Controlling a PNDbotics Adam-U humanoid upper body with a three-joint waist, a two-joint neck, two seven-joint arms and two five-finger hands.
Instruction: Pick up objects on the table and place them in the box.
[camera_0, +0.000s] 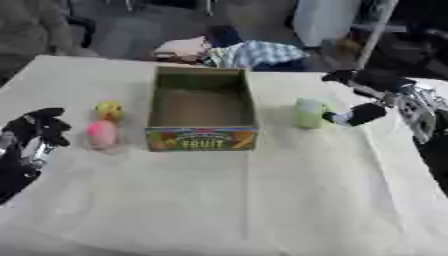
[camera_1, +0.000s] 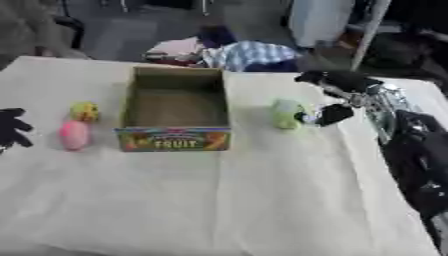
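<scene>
Right robot hand (camera_0: 363, 111): thumb near the pale green object (camera_0: 309, 113), fingers spread, nothing gripped; a nudge could topple it before closing.

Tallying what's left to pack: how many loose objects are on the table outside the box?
3. A yellow one and a pink one sit left of the box; a green one sits right of it, at the right hand.

The right hand (camera_0: 372, 97) reaches in from the right, its thumb tip near a pale green object (camera_0: 309, 113). Left of those fingers stands the open box (camera_0: 202, 137). A pink object (camera_0: 102, 134) and a yellow one (camera_0: 108, 110) lie just beyond the left hand (camera_0: 31, 137), whose fingers are spread.
</scene>
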